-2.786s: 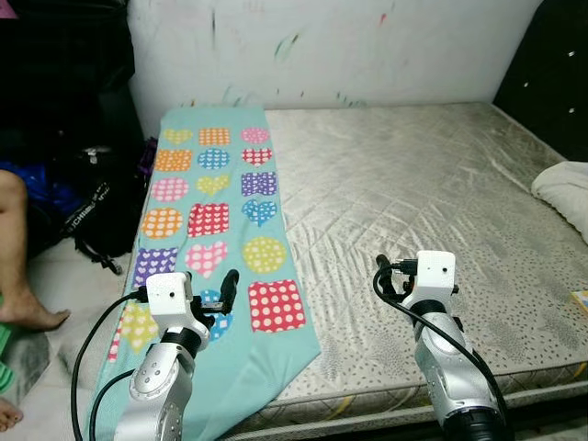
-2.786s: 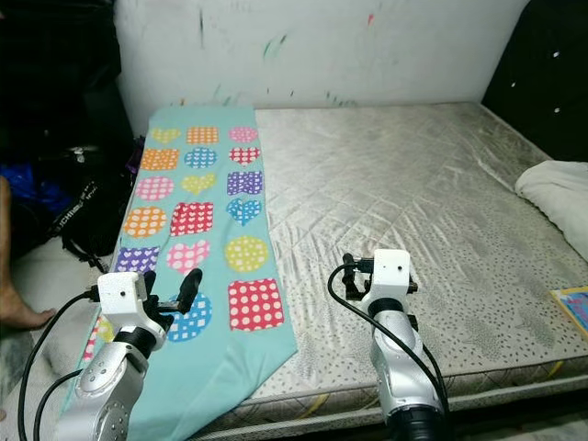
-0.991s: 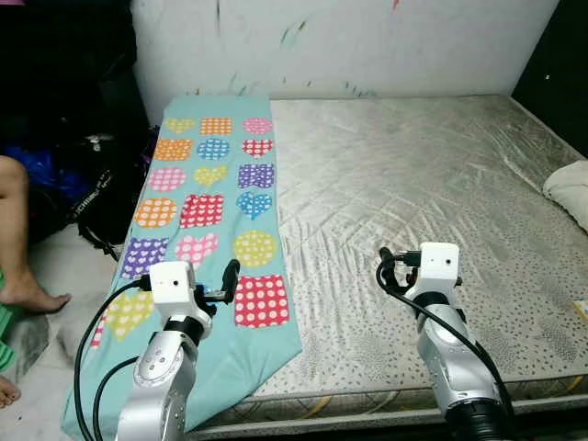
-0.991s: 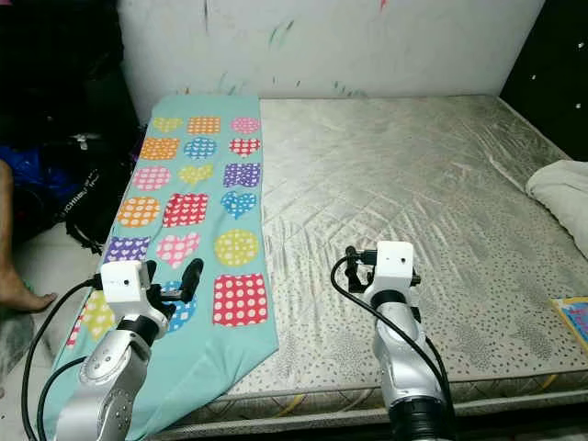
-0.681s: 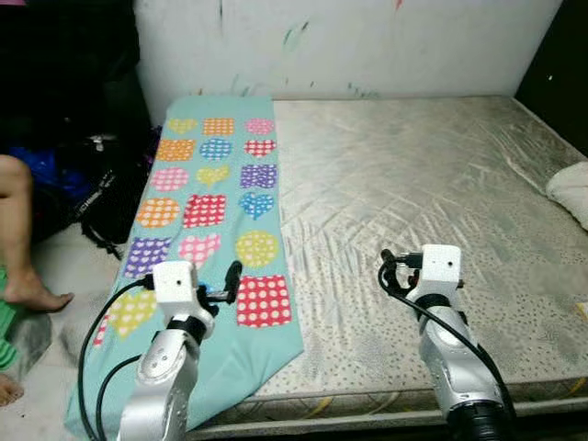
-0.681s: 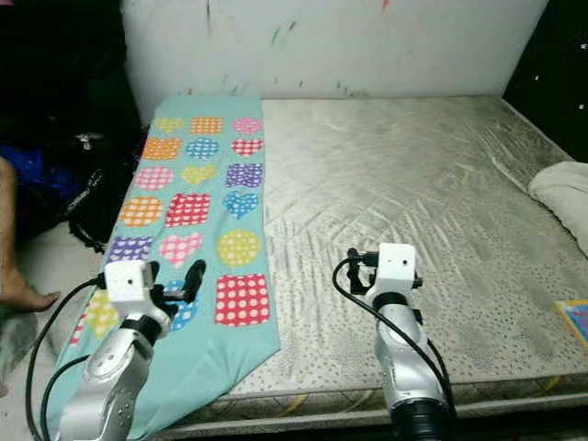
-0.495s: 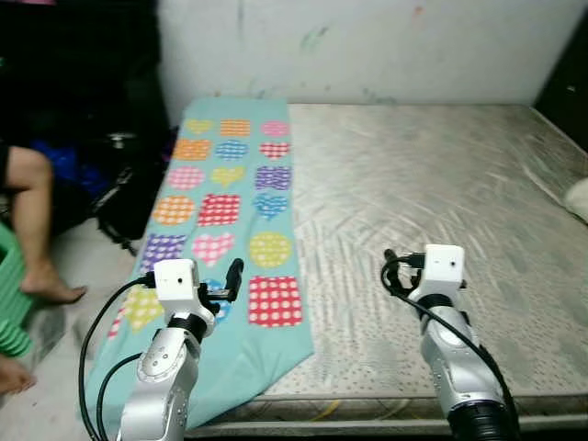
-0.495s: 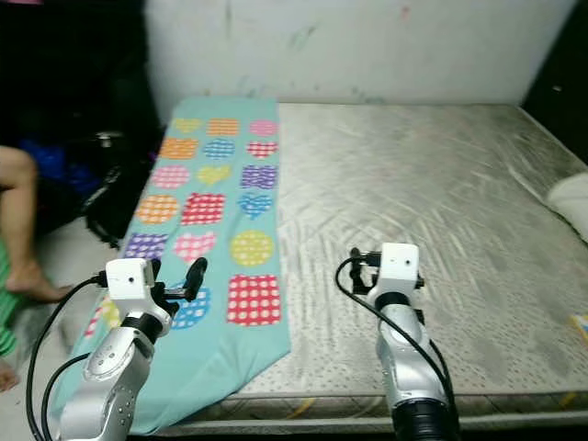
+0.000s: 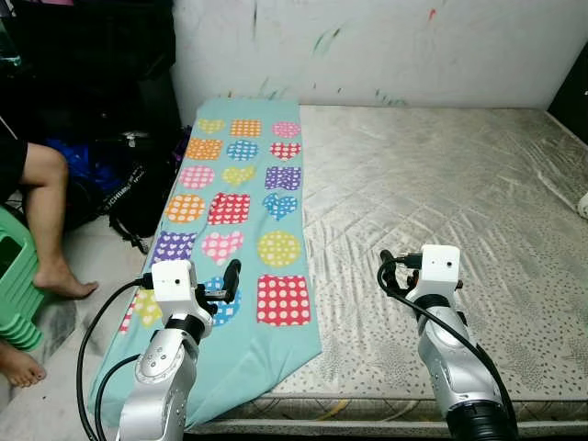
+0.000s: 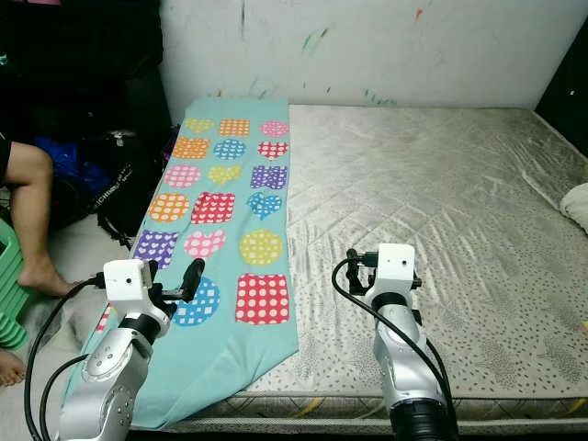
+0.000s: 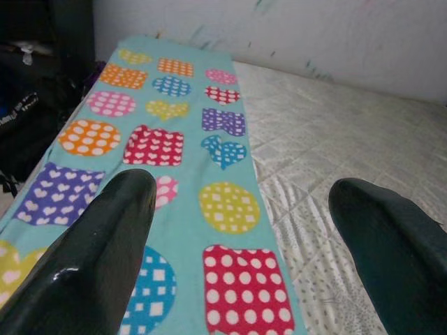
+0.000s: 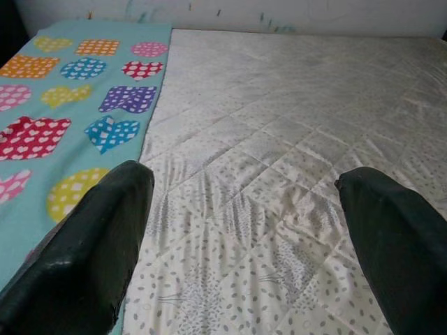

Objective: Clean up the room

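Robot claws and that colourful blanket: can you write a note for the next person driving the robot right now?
Left claw: open, holding nothing, raised over the near end of the blanket.
Right claw: open, holding nothing, raised over the bare mattress.
The blanket, teal with dotted hearts and squares, lies flat along the mattress's left edge, its near end drooping over the side. A black bag sits on the floor to the left, beside a seated person's leg.
Done: nothing picked up yet.
Left: probably take hold of the blanket and tidy it away.

Quilted satiny mattress (image 9: 441,193), soft matt patterned cloth blanket (image 9: 241,211), glossy black plastic left claw (image 11: 244,258) fingers (image 11: 91,258)
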`<state>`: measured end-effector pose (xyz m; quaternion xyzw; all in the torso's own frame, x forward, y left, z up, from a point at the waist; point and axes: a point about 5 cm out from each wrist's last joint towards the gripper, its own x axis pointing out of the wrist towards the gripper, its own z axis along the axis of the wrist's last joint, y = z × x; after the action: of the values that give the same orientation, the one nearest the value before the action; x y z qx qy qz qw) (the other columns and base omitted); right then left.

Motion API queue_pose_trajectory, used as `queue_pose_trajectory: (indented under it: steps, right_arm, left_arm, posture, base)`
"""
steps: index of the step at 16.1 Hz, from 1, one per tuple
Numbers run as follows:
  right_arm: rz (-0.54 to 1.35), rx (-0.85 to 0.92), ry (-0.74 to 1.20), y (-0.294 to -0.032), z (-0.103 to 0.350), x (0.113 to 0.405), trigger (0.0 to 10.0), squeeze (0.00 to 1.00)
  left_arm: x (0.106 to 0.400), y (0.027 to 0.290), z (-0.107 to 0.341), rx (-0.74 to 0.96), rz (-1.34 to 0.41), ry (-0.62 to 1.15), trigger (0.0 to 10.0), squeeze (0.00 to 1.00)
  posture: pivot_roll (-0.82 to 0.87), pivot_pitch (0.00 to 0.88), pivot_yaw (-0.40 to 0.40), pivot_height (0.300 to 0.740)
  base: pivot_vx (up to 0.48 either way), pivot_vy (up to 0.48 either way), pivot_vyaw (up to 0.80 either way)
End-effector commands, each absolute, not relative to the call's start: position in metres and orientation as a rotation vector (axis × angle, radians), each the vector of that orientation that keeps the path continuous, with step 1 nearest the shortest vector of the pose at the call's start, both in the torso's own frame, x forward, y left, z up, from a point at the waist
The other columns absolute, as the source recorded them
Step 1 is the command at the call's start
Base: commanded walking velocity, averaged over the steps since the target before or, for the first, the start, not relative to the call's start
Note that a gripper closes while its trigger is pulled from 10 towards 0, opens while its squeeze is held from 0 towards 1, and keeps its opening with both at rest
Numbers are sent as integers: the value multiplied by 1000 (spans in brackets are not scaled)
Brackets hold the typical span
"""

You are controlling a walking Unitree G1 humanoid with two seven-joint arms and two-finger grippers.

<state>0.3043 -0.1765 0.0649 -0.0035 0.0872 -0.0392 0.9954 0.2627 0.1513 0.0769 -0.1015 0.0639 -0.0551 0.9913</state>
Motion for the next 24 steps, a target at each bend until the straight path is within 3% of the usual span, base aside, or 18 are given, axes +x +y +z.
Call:
queue_pose_trajectory:
  steps: [1,24]
  right_arm:
    - [-84,-2,168,-178,68,306,10000,0]
    - [-91,-3,170,-179,67,305,10000,0]
  left_arm:
    - [265,150,77,-197,-118,129,10000,0]
    - [265,150,75,-184,-114,139,10000,0]
  posture:
    - [-95,0,-5,740]
    - [-94,0,-2,740]
  base:
    - [0,247,0]
    - [0,301,0]
